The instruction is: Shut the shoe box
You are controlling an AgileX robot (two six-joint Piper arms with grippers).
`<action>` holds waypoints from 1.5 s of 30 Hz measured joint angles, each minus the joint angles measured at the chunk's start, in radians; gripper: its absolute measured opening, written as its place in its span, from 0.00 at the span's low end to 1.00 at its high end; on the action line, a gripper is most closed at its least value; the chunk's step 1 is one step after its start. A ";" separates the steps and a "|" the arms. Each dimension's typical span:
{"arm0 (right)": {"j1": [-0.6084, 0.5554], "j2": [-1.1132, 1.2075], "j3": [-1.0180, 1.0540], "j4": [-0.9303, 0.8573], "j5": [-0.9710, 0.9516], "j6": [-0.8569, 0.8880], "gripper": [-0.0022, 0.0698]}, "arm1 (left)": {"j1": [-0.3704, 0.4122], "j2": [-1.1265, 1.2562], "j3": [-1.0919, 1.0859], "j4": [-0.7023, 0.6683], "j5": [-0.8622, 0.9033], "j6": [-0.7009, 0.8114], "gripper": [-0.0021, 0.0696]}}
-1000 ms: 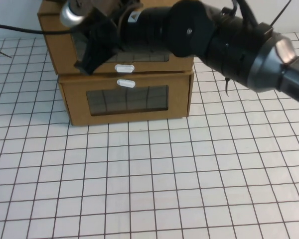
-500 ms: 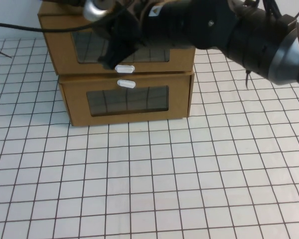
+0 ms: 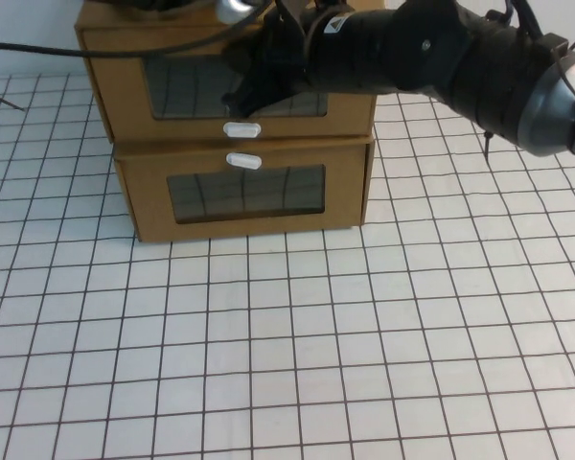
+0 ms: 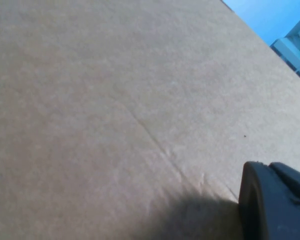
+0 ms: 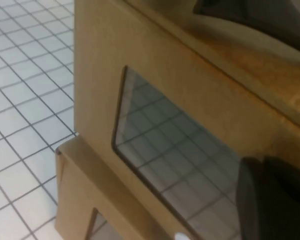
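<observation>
The right hand [image 3: 259, 72] is pressed against the shoe box [image 3: 115, 91] window; the left hand [image 4: 275, 202] is seen over cardboard (neither hand's opening can be told).

The right gripper [image 3: 254, 81] is sliding rightward across the shoe box [image 3: 115, 86] front, from its left window edge toward the window's middle, now above the pull tab [image 3: 241, 128], while the arm is rising clear behind it.

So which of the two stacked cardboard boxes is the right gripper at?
The upper box, white tab below its window; right gripper is at its front. Left gripper is against cardboard.
</observation>
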 joint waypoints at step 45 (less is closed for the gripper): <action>-0.258 -1.430 1.340 -0.127 -0.026 0.059 0.01 | 0.202 -2.000 1.611 0.248 -0.443 0.105 0.02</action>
